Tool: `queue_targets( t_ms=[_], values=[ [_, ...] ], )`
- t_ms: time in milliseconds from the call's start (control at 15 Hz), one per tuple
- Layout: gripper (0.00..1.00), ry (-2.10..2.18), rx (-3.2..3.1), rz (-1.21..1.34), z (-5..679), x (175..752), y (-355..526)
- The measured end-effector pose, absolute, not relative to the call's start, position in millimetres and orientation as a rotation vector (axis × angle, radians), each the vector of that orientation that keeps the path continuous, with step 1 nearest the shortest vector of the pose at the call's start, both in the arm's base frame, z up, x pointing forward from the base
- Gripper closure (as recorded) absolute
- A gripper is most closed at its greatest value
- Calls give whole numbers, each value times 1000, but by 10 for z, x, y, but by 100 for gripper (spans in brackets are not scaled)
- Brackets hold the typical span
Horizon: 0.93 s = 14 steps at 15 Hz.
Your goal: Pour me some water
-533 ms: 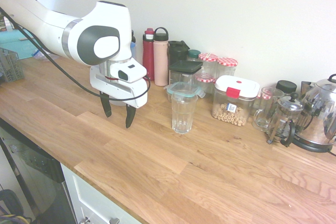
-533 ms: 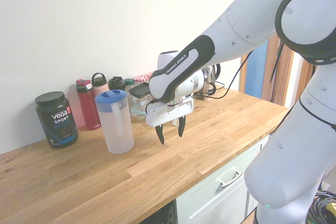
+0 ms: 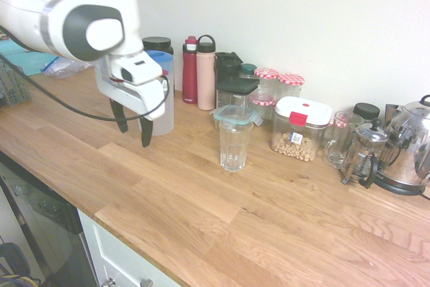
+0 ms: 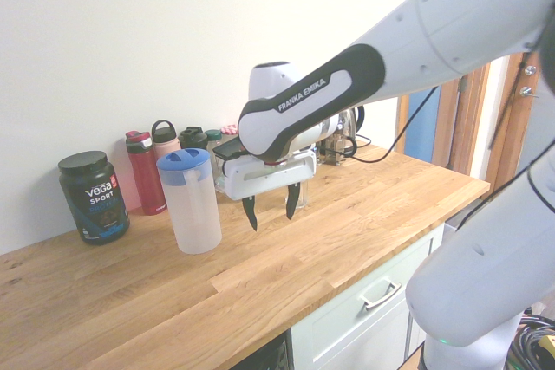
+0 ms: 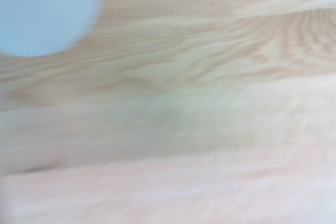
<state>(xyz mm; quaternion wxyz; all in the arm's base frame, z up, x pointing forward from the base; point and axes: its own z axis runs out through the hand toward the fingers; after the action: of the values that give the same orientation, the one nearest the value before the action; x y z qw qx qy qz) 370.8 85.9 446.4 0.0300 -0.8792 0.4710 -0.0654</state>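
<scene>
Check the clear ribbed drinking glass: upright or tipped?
Upright: the clear ribbed drinking glass stands on its base on the wooden counter, rim up.

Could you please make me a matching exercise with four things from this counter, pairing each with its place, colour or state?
Things
1. Tall frosted plastic pitcher
2. Empty clear glass tumbler
3. Clear plastic box with a white lid
4. Black two-fingered claw

Descriptions
A. Holds small ring-shaped pieces and has a red latch
B. Open, above the counter, with nothing gripped
C. Topped with a blue lid, beside the red bottle
D. Stands upright without a lid of its own, nearer the counter's front edge than the pink bottle

Right pairs: 1-C, 2-D, 3-A, 4-B
</scene>
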Motion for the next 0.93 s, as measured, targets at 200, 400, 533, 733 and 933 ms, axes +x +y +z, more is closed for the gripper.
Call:
queue_targets(
  t_ms=[200,400,533,733,933],
  values=[
    [0,1509,-2641,-373,4879,3319,1405],
    [0,1447,-2597,-585,5040,3323,1875],
    [0,1423,-2572,-731,5092,3489,2064],
    [0,1424,-2558,-837,5061,3797,2141],
    [100,1429,-2543,-870,4912,4068,2188]
  ],
)
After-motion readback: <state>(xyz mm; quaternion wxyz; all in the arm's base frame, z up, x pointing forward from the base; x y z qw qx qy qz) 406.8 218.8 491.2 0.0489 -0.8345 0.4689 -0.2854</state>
